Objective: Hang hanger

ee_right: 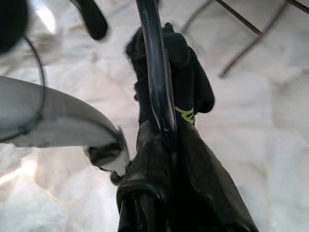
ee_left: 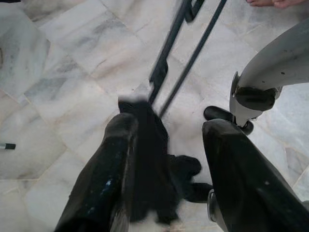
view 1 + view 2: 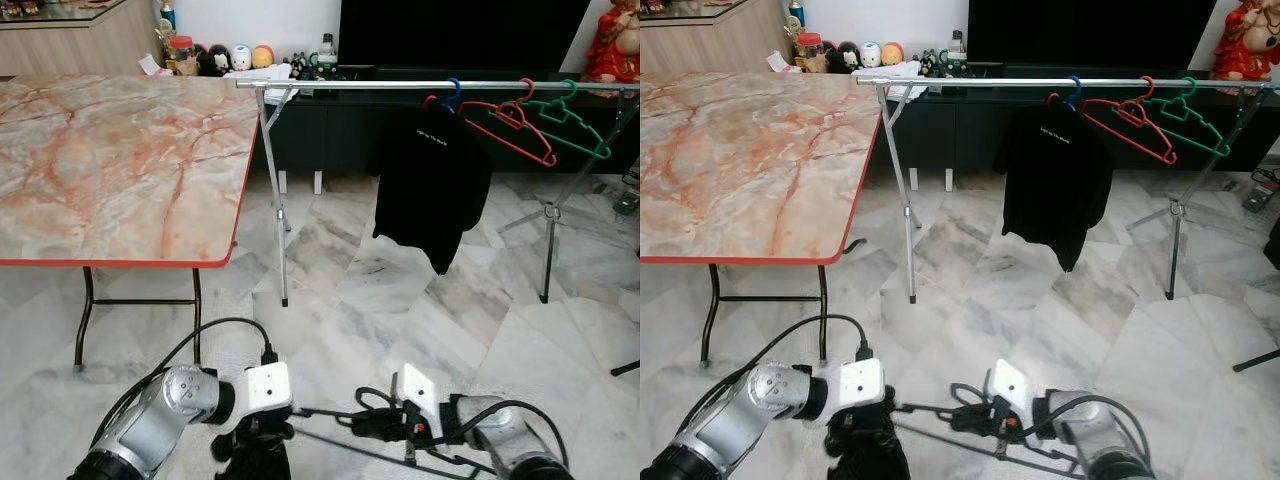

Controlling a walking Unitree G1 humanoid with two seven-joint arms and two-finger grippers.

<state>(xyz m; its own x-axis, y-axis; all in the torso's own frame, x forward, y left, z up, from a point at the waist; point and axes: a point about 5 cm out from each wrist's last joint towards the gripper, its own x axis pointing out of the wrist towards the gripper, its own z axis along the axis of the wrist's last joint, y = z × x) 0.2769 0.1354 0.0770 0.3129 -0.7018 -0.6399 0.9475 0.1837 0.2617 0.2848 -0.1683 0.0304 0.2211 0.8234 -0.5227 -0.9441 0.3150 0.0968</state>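
Note:
In front of me, well above the floor, I hold a thin black hanger with a black cloth bunched on it. My right gripper is shut on the hanger's bar, seen also from the head camera. My left gripper is open, its fingers wide apart on either side of the cloth, at lower left in the head view. Farther ahead stands a silver clothes rack. On its rail hang a black T-shirt on a blue hanger, a red hanger and a green hanger.
A marble-top table with a red edge and black legs stands at my left. Behind the rack is a dark TV cabinet with small figurines. Pale marble floor lies between me and the rack's legs.

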